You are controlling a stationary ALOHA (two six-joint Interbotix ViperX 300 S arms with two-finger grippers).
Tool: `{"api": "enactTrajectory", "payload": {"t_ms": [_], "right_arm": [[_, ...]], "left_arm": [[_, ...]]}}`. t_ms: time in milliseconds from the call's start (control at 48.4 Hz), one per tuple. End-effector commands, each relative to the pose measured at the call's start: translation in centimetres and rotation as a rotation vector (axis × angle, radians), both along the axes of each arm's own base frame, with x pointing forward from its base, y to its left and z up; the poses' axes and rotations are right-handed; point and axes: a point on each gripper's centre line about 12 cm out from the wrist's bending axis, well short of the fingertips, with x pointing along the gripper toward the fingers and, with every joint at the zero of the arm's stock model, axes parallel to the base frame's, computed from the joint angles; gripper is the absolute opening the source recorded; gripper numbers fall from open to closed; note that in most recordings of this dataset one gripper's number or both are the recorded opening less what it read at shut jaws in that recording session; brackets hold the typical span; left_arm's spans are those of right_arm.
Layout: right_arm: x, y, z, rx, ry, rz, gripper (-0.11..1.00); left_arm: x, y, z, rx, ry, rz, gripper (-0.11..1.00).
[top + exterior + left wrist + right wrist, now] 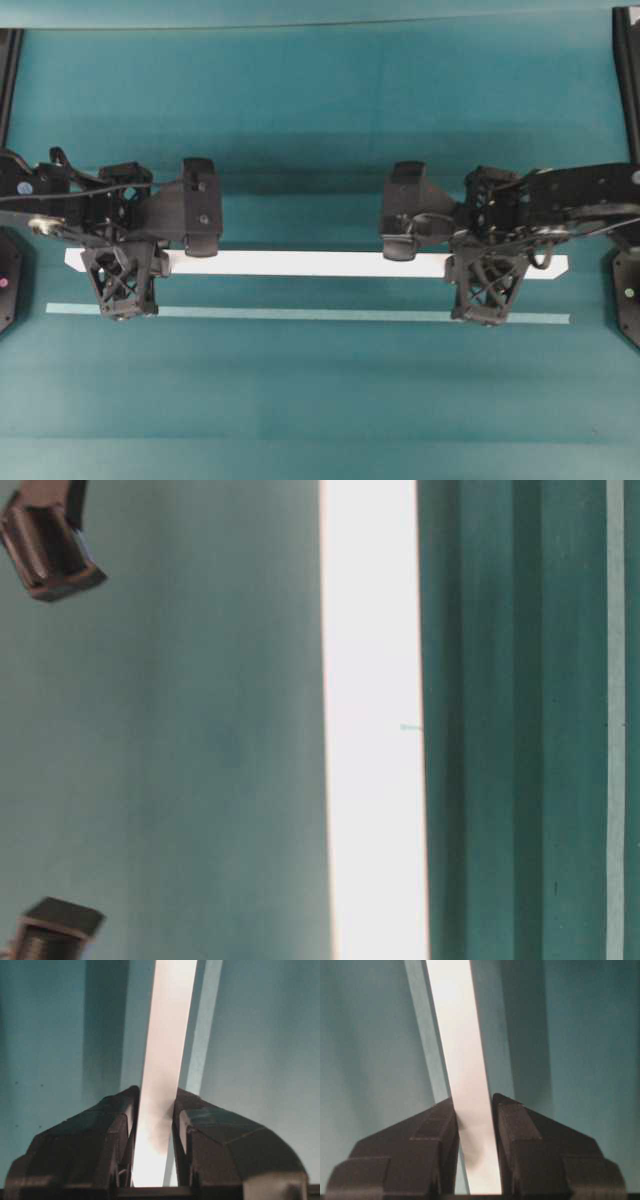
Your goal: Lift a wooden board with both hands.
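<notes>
So we're in the lift step, as far as I can judge. The wooden board [300,263] runs left to right across the middle of the overhead view, and each end of it sits inside a pincer. The left pincer [154,1110] is narrow and closed on the board; the wrist view shows both dark fingers [115,1125] pressed against the white edges. Same on the other side: the right pincer [474,1110] is clamped on the board near its far end, with no gap showing on either side.

I can't say for sure that the board is off the worktop [320,120]. The shading under it in the wrist views hints that it's a bit raised, but that's a guess.

The next move, I'd say, calls for both arms to rise together at the same pace so the board stays level and doesn't twist or slip out of one grip. It's long and thin, so any mismatch between the two sides would show up fast.

Count:
- one white board
- one thin pale teal strip [320,314], lying parallel just beside the board on the near side, untouched
- two arms, two pincers, both busy
</notes>
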Motion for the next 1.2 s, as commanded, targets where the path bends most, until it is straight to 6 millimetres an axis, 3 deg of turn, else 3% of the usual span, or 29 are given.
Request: {"api": "enactTrajectory", "payload": {"t_ms": [0,248,537,1178], "right_arm": [[0.4,0.1,-0.7,0.001,-0.002,0.004,0.21],[0.8,0.5,-3.6,0.012,0.009,0.038,0.21],[0.7,0.7,-5.5,0.013,0.006,0.042,0.21],[-0.3,1.9,-7.6,0.035,0.027,0.053,0.21]], "left_arm": [[0.2,0.1,-0.1,-0.003,-0.023,0.013,0.18],[0.2,-0.1,-2.5,-0.004,-0.066,0.005,0.18],[-0.1,-0.9,-5.3,-0.008,-0.056,-0.024,0.18],[0.5,-1.7,-6.6,-0.01,-0.068,-0.053,0.18]]}}
